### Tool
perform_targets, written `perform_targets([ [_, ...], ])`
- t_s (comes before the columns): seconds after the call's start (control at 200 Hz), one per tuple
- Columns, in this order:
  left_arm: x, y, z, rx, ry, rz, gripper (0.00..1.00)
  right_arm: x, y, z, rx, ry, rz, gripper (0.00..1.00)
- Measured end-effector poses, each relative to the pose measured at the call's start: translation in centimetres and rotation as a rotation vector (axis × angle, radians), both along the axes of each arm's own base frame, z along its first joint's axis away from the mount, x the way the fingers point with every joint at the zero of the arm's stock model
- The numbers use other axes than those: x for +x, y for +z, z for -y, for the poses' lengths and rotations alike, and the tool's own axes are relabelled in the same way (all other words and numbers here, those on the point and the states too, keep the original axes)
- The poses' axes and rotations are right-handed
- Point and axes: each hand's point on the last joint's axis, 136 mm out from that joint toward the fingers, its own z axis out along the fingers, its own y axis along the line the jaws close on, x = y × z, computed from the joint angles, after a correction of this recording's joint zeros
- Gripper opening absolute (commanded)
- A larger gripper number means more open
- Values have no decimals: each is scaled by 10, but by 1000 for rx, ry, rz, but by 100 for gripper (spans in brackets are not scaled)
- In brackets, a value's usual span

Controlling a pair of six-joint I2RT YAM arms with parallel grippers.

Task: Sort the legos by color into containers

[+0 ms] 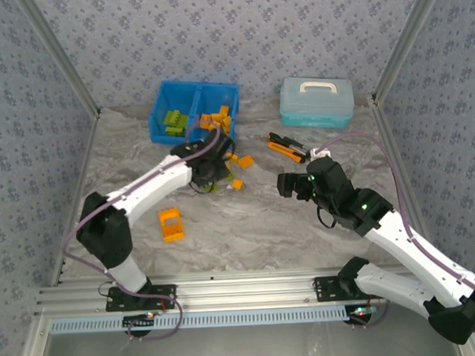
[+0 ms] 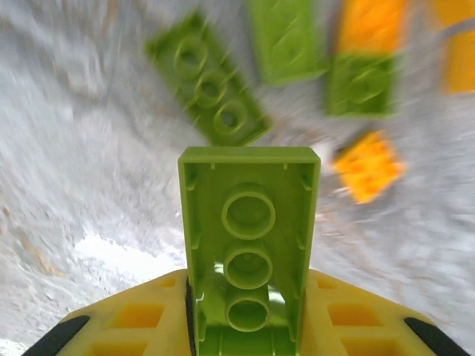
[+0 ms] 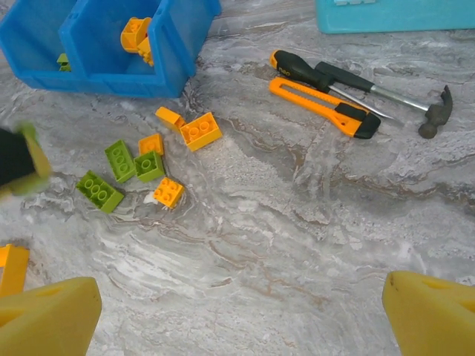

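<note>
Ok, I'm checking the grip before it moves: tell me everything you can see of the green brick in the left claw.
The green brick is lime, glossy plastic, an oblong piece seen from its hollow underside: thin walls around three round tubes in a row. The left claw pinches its near end between yellow fingers, so it juts straight out ahead. Nothing else visibly touches it.

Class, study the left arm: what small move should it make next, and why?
Probably lift and swing toward the blue bin's left compartment: the left jaws are shut on a lime green brick, and green bricks lie in that compartment.
</note>
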Motion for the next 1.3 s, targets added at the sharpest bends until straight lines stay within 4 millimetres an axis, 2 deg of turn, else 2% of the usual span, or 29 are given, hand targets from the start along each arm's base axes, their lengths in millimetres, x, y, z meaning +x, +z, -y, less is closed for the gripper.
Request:
perform_targets([
  [0.08,30,39,-19,3,-6,112,27,0,0,-1,8,4,-2,100],
  [0.14,54,59,-37,12,2,175,27,0,0,-3,15,7,-5,100],
  [0.25,102,79,-67,48,28,236,26,1,-3,-6,22,12,-19,100],
  [0.31,133,81,-81,71,49,251,26,0,-4,-7,26,12,-24,100],
  [0.41,184,72,-99,92,74,250,26,-1,-4,-9,31,14,-28,100],
  [0.49,223,53,-109,88,87,232,26,-3,-4,-11,40,17,-31,100],
  [0.565,250,30,-116,74,92,208,25,-6,-3,-12,52,19,-29,100],
  [0.635,266,5,-123,74,92,180,26,-8,-2,-12,59,22,-29,100],
  [0.725,271,-27,-127,79,91,126,30,-11,-3,-13,57,27,-33,100],
  [0.799,269,-47,-127,86,85,81,40,-12,-4,-13,51,28,-39,100],
  [0.879,267,-51,-126,85,83,68,43,-14,-6,-12,43,30,-45,100],
  [0.949,267,-45,-125,81,78,78,44,-14,-7,-12,41,30,-47,100],
  [1.029,265,-30,-123,73,75,101,51,-14,-7,-13,41,32,-47,100],
  [1.114,255,-7,-124,61,83,123,53,-14,-6,-13,43,35,-45,100],
  [1.199,237,29,-128,43,94,161,54,-14,-6,-14,43,36,-45,100],
  [1.299,207,81,-130,3,112,235,55,-14,-7,-15,41,39,-47,100],
])
